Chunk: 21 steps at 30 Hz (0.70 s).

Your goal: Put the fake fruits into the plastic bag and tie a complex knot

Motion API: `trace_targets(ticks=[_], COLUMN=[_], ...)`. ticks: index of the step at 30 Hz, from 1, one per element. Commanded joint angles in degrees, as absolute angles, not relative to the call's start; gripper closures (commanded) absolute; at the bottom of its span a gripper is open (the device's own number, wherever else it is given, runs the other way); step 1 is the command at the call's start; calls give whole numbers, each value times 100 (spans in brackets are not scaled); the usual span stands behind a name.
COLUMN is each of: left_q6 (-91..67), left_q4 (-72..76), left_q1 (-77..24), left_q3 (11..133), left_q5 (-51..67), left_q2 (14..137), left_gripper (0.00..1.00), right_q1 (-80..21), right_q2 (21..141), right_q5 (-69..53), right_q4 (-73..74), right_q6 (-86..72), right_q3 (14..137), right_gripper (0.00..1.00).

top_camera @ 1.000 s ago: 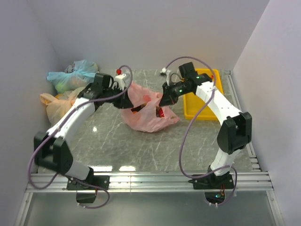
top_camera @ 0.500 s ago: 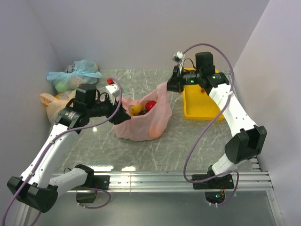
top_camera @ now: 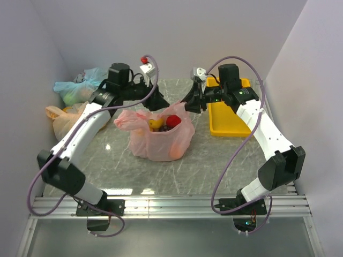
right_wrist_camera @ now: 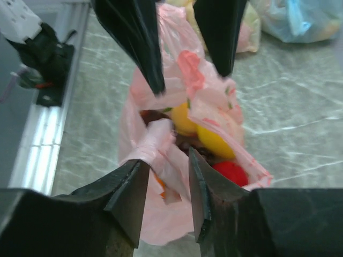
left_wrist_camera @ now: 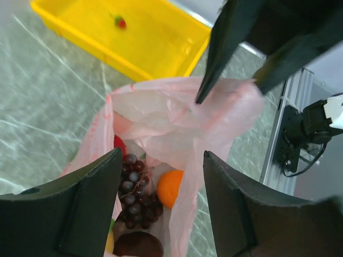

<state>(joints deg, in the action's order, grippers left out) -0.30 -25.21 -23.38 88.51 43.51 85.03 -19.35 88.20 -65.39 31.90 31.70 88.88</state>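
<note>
— So, whereabouts of the thin salmon-pink translucent plastic carrier bag (top_camera: 161, 140)?

— Standing midway across the grey marbled table (top_camera: 214, 160), between the two arms, mouth gaping upward. One loop handle flopped toward the left side, the other rising toward the right.

— Contents?

— Small plastic fruits (right_wrist_camera: 211, 142), piled loosely: dark purple grape bunch (left_wrist_camera: 134, 184), orange ball (left_wrist_camera: 170, 187), red round one (top_camera: 172, 121), yellow one (top_camera: 155, 123). Another orange shape glowing through the bag's thin wall, low down.

— Left gripper (left_wrist_camera: 161, 158)?

— Hovering above the bag's mouth, looking down into it. Jaws wide apart, clamped on nothing.

— Right gripper (right_wrist_camera: 166, 159)?

— Facing the left one from across the bag, jaws parted too. A bunched pink handle right at the fingertips; touching or not, cannot tell. Not pinched, going by the gap.

— Anything else around?

— Shallow yellow plastic tray (top_camera: 230, 126) just beside the bag on the right, holding one tiny red bit, too small to name. Blue-green tied bag (top_camera: 80, 85) and pale peach-orange tied bag (top_camera: 64, 120) over by the left wall, well apart from the pink one.
</note>
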Motion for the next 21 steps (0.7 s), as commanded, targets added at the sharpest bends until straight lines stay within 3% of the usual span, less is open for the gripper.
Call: trace_targets(ticks=[1, 9, 14, 17, 21], left_q6=[-88, 448, 597, 606, 624], left_q4=[-2172, -2425, -2356, -2320, -2329], left_q1=[-2391, -2461, -2575, -2584, -2593], left_q3=[9009, 9334, 9457, 9667, 9861], left_q5=[4702, 5045, 5089, 5045, 5010], left_q2=[8560, 8780, 8973, 9175, 9343], left_gripper=[33, 31, 30, 30, 31], right_q1=[-1899, -1547, -1564, -1556, -1468], right_q2=[8657, 8596, 8780, 8982, 9053], right_q5=[-6162, -6047, -5881, -5591, -5274], right_q4=[3118, 3358, 2647, 2724, 2672], right_q6=[3838, 3972, 3341, 3217, 3208], right_q3=[9061, 8737, 8709, 8990, 9000], right_gripper=[57, 57, 62, 55, 56])
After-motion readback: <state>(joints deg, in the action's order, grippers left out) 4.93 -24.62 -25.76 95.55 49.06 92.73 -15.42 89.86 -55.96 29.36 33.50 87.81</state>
